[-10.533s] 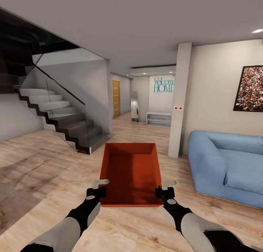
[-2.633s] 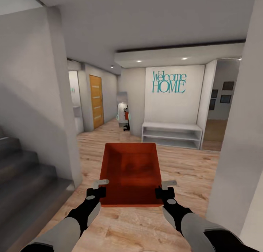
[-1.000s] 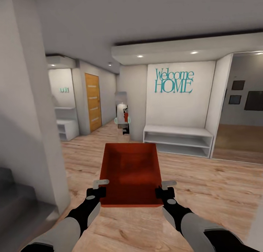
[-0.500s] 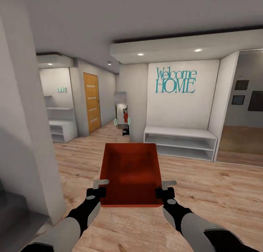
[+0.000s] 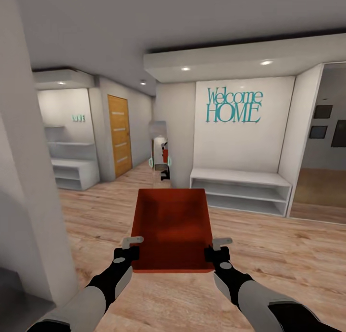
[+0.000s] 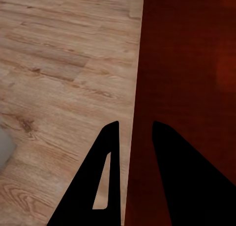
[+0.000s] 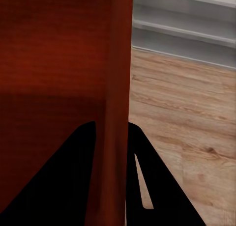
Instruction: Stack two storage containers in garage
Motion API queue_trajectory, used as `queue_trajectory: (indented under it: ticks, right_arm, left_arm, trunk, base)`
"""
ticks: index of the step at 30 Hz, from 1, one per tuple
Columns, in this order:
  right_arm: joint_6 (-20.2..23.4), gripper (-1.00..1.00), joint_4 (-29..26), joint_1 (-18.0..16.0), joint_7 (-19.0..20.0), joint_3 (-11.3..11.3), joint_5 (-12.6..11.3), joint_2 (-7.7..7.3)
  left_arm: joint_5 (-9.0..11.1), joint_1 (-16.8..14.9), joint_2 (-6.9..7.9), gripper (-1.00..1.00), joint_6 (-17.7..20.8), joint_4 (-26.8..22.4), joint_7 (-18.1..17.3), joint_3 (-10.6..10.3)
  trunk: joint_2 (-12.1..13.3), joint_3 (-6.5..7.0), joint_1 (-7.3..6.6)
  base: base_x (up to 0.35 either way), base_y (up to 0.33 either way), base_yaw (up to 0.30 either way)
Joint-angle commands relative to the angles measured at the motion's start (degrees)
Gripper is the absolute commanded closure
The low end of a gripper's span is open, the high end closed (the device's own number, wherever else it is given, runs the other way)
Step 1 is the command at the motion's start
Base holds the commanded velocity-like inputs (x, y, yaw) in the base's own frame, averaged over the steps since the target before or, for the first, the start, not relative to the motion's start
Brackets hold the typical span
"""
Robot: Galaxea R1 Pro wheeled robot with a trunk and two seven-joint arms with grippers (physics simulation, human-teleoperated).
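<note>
While I hold the orange-red storage container (image 5: pixel 173 228) low at centre frame, my left tool (image 5: pixel 132 243) clamps its left wall and my right tool (image 5: pixel 221 243) clamps its right wall. Beyond it, a wood plank floor (image 5: pixel 269 245) reaches a white shelf (image 5: pixel 240 190) under "Welcome HOME" lettering (image 5: pixel 234 105).

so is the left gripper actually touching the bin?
Touching. The left wrist view shows the bin wall pinched between the left gripper fingers.
</note>
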Motion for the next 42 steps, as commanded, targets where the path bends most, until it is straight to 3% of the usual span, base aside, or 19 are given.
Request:
queue_trajectory:
  ticks: [1,19,36,42]
  right_arm:
    - [-0.2,1.0,0.21,-0.03,-0.52,-1.81,-0.32,-0.1]
    - [-0.29,1.0,0.21,-0.03,-0.49,-1.81,-0.32,-0.04]
    - [-0.29,1.0,0.21,-0.04,-0.49,-1.81,-0.32,-0.1]
    - [-0.29,1.0,0.21,-0.04,-0.49,-1.81,-0.32,-0.12]
  left_arm:
    - [-0.47,-0.09,0.71,1.0,-2.76,-0.2,1.16,0.67]
    - [-0.45,-0.09,0.71,1.0,-2.76,-0.2,1.16,0.67]
    - [-0.41,-0.09,0.71,1.0,-2.76,-0.2,1.16,0.67]
    - [-0.42,-0.09,0.71,1.0,-2.76,-0.2,1.16,0.67]
  trunk:
    - [-0.06,-0.08,0.04]
    - [-0.06,-0.08,0.04]
    - [-0.06,-0.08,0.04]
    - [-0.06,-0.08,0.04]
  base:
    - [0.322,0.0,0.0]
    - [0.322,0.0,0.003]
    - [0.322,0.0,0.248]
    - [0.322,0.0,0.051]
